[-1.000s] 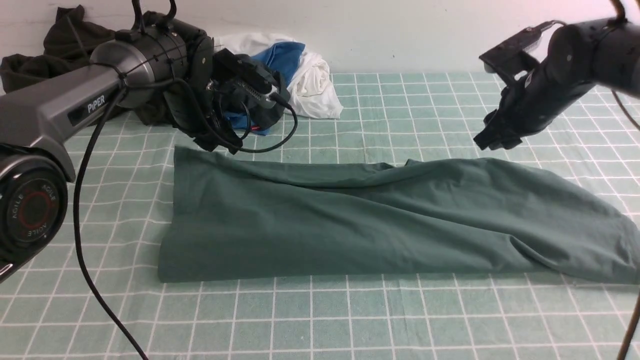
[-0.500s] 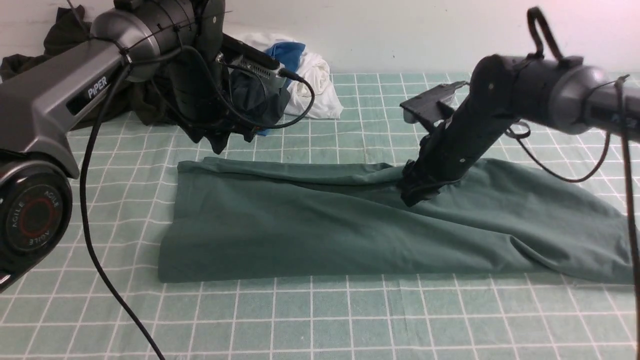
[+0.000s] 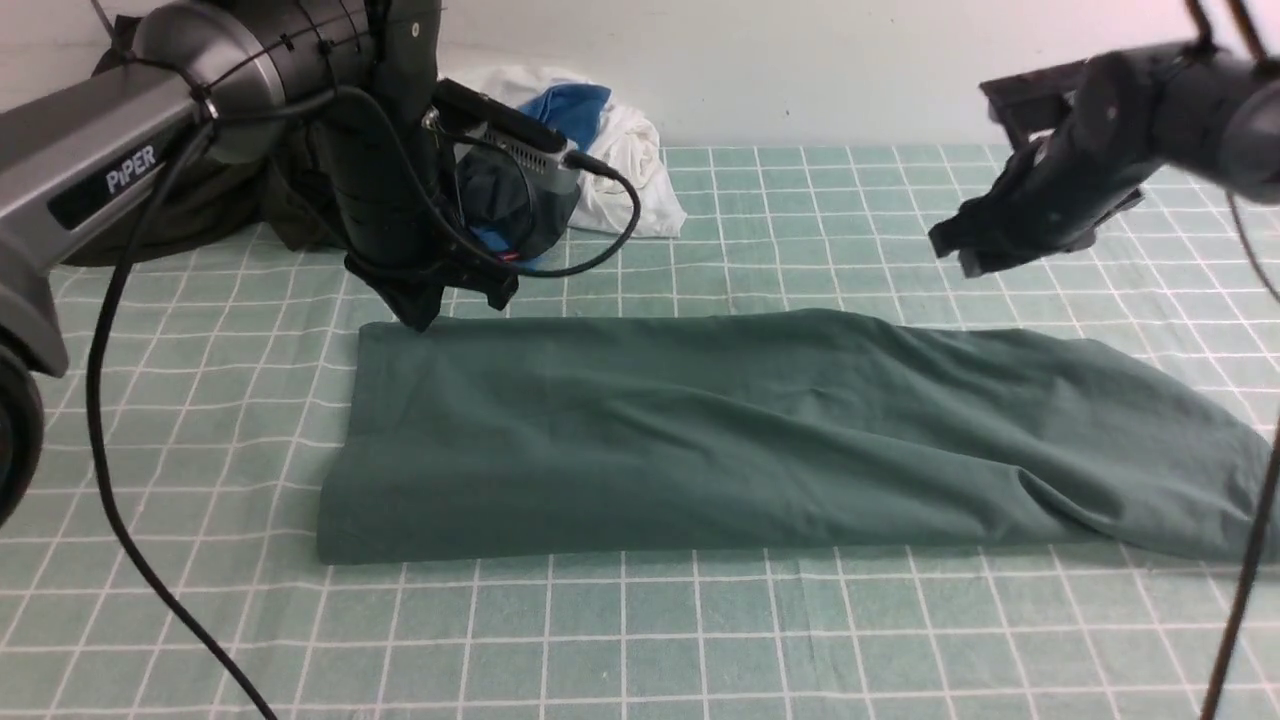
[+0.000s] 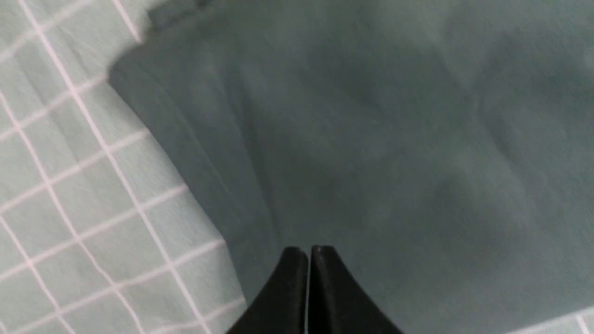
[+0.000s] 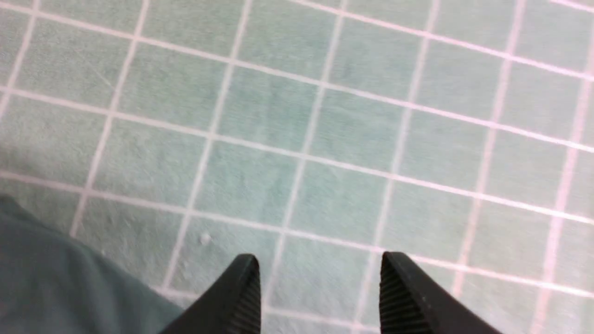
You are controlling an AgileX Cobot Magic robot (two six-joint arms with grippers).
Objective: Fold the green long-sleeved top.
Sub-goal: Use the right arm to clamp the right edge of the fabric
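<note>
2 black claws are over a counter point(image 3: 640, 690) covered by a pale green cloth checked with white lines point(image 3: 800, 620). The large sage-green knit long-sleeved top point(image 3: 700, 440) lies across the middle of that cloth as a long flat band running left to right. Its right end is wrinkled and reaches the front view's right edge.

The left claw point(image 3: 412, 312) points down at the top's far left corner, its fingers point(image 4: 287, 287) pressed together high above green fabric. No cloth is caught between them.

The right claw point(image 3: 962, 252) hangs above bare checked cloth beyond the top's far edge, its fingers point(image 5: 232, 297) spread and holding nothing.

A white and blue heap of clothes point(image 3: 625, 150) and a very dark garment point(image 3: 150, 225) lie at the counter's far left by the wall.
</note>
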